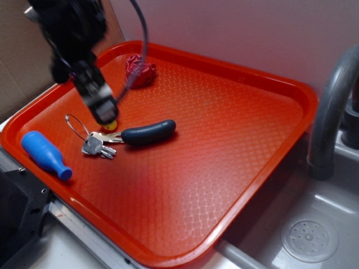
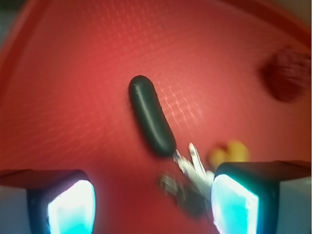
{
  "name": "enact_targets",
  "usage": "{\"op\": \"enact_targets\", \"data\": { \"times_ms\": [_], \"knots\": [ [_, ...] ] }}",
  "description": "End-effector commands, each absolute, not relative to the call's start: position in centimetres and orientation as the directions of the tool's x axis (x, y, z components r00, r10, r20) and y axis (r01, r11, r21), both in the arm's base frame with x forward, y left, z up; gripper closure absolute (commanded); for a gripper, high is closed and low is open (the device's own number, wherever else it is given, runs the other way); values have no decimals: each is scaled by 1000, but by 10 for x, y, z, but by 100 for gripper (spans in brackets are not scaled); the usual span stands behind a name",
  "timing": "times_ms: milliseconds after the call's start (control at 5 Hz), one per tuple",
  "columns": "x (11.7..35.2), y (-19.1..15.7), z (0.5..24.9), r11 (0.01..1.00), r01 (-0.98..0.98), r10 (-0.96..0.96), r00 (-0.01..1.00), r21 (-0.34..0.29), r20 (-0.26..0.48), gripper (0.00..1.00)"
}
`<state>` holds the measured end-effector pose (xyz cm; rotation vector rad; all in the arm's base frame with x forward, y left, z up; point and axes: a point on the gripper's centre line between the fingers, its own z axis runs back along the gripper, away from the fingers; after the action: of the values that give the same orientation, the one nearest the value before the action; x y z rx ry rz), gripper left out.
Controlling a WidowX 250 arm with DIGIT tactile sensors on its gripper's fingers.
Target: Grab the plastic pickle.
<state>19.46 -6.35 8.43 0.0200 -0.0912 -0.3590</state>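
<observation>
In the exterior view you see the plastic pickle (image 1: pixel 148 133), smooth, dark and sausage-shaped with rounded ends, lying left of centre on the orange tray (image 1: pixel 224 168), whose surface carries a fine diamond emboss. Its long axis runs nearly level across the frame, the right end tipped slightly upward. Metal keys (image 1: pixel 98 144) on a wire loop touch its left end; a glossy blue bottle-shaped toy (image 1: pixel 46 154) lies at the lower left, a crumpled red piece (image 1: pixel 140 71) at the upper middle. The gripper (image 1: pixel 105 115) hangs blurred above the keys, over a small yellow toy (image 1: pixel 110 125); here you cannot tell its jaws.

In the wrist view the pickle (image 2: pixel 151 116) sits mid-frame, running from upper left to lower right. The gripper (image 2: pixel 151 204) shows its two fingers (image 2: pixel 70 207) wide apart at the bottom corners, holding nothing, with the keys (image 2: pixel 190 183) between them.
</observation>
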Motion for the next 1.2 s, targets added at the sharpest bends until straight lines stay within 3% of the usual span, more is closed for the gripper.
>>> {"op": "enact_targets", "data": {
  "times_ms": [0,200,400,600,800,1000],
  "knots": [
    [226,-58,17,877,455,-449,890,154,-77,0],
    [222,-71,10,866,465,-454,885,184,-100,0],
    [220,-66,20,893,437,-434,899,109,-56,100],
    [211,-52,44,931,359,-358,933,70,-30,100],
    [196,-37,91,963,265,-260,961,-43,91,100],
    [187,-24,129,985,167,-161,981,-52,108,100]
  ]
}}
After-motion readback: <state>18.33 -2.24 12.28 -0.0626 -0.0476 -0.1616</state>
